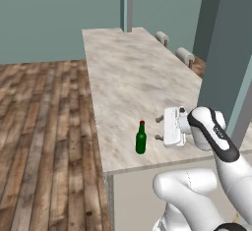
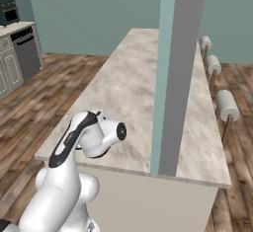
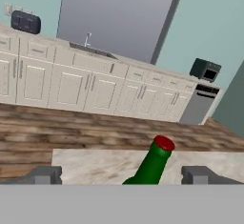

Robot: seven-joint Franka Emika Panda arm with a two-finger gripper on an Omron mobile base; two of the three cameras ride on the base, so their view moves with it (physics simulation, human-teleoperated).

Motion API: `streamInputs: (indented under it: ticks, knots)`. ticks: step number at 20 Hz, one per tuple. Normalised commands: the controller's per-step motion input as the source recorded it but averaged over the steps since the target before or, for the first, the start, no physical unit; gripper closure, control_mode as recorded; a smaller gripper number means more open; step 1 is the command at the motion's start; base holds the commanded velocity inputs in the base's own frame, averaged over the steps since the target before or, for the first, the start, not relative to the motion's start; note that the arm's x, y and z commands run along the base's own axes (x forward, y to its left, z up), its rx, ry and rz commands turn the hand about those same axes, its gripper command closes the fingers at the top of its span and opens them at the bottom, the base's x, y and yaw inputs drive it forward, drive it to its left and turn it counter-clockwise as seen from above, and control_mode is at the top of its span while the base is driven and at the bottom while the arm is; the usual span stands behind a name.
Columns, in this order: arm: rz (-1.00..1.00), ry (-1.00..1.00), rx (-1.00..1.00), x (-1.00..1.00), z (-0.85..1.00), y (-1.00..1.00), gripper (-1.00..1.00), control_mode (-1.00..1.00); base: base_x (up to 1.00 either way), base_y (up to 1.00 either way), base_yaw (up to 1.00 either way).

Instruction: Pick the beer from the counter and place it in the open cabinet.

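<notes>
Approaching the beer bottle (image 1: 141, 138), standing upright near the tabletop's (image 1: 128, 72) front edge, with the hand (image 1: 158, 129) spread wide just beside it, gripping nothing. Likely handling as rigid, smooth, breakable glass; aiming for the wider body below the neck.

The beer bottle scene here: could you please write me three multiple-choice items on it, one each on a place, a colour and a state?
1. Where does the beer stand?
A. on the floor
B. near the counter front edge
C. on a stool

2. What colour is its cap?
A. red
B. blue
C. white

3. How is the gripper?
A. shut on the bottle
B. shut, empty
C. open, beside the bottle

Key: B, it stands upright on the stone by the edge; A, the hand view shows a red cap; C, the fingers stand apart, short of the glass.
</notes>
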Motion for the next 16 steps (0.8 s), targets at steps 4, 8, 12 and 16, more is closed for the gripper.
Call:
streamInputs:
  ticks: [4, 8, 12, 16]
  knots:
    - [0.00, 0.01, 0.03, 0.05, -0.08, 0.00, -1.00, -1.00, 0.00, 0.00, 0.00]
    - [0.00, 0.01, 0.00, 0.00, -0.04, 0.00, -1.00, -1.00, 0.00, 0.00, 0.00]
    - [0.00, 0.03, 0.00, 0.00, 0.00, 0.00, -1.00, -1.00, 0.00, 0.00, 0.00]
    - [0.00, 0.02, 0.01, 0.02, -0.03, 0.00, -1.00, -1.00, 0.00, 0.00, 0.00]
